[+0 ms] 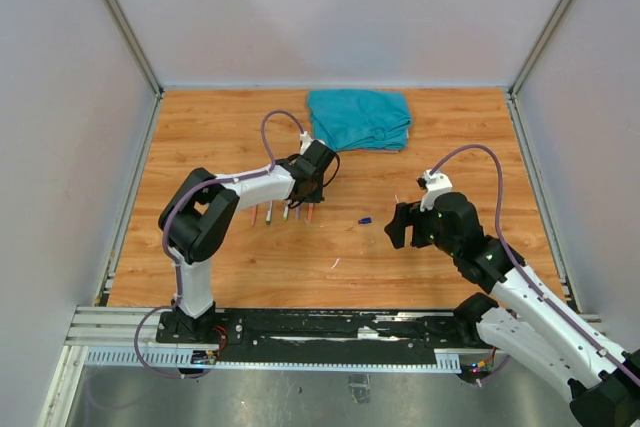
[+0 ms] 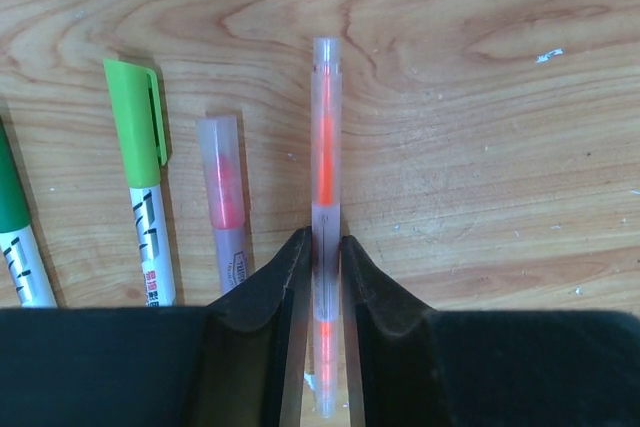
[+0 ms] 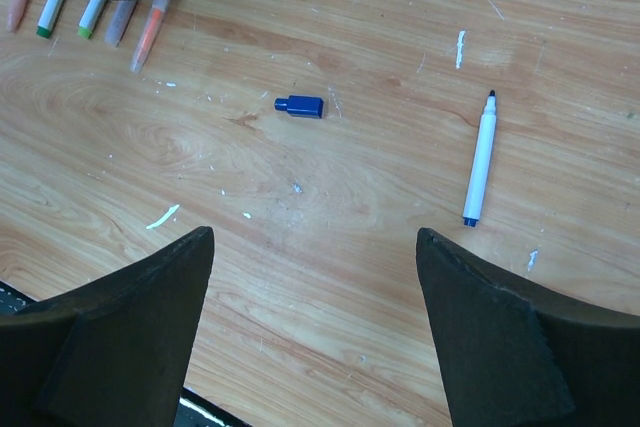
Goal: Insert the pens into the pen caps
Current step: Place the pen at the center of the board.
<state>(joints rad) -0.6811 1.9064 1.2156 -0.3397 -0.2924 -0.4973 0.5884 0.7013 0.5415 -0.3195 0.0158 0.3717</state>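
Note:
My left gripper [image 2: 325, 242] is shut on an orange pen [image 2: 326, 127] with a clear barrel, which lies flat on the wood at the right end of a row of pens [image 1: 283, 213]. Beside it lie a red pen [image 2: 225, 202], a light-green capped pen [image 2: 140, 187] and a dark green one [image 2: 12, 217]. A loose blue pen cap [image 3: 300, 106] lies alone on the table, also in the top view [image 1: 365, 219]. An uncapped white-barrelled blue pen [image 3: 479, 159] lies to its right. My right gripper [image 3: 315, 237] is wide open and empty, hovering near both.
A folded teal cloth [image 1: 360, 117] lies at the back of the wooden table [image 1: 200, 137]. Grey walls close in the sides and back. A black rail [image 1: 320, 327] runs along the near edge. Small white flecks [image 3: 161, 216] dot the wood.

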